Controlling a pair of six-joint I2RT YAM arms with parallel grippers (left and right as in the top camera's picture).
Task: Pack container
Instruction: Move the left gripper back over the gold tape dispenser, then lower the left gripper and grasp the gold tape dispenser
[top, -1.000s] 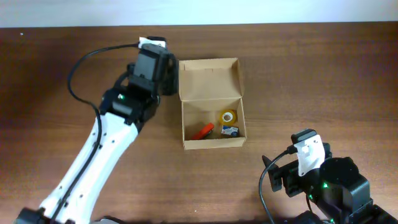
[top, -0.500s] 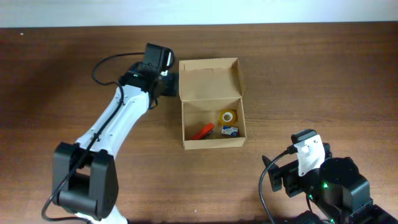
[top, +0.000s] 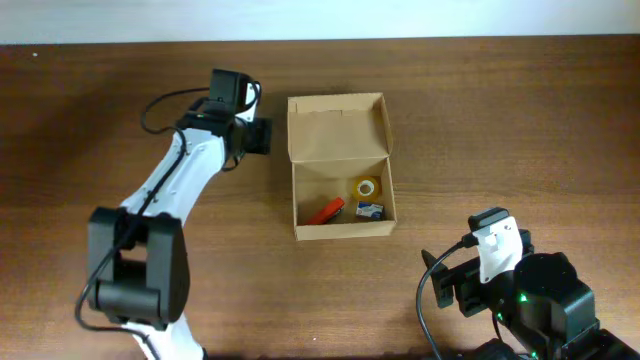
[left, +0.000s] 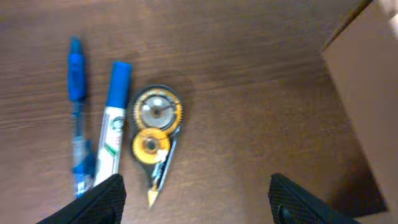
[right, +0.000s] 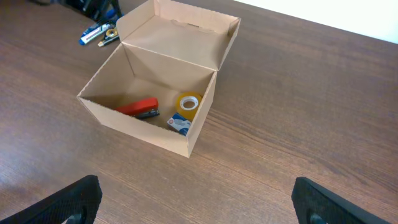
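Note:
The container (top: 340, 230) is a brown cardboard box with its flap lid open at the back. It also shows in the right wrist view (right: 124, 127). Inside lie a red stapler (right: 140, 107), a yellow tape roll (right: 188, 102) and a small blue-and-white item (right: 179, 124). My left gripper (left: 199, 211) is open and empty, hovering left of the box over a correction tape dispenser (left: 155, 134), a blue marker (left: 112, 130) and a blue pen (left: 76, 143). My right gripper (right: 199, 211) is open and empty, in front of the box.
The box's outer wall (left: 367, 93) stands close to the right of my left gripper. In the overhead view my left arm (top: 180, 185) hides the pens. The right arm's base (top: 530, 300) sits at the front right of the wooden table.
My left arm has moved down toward the table, beside the box's lid. The right arm and the box have not moved.

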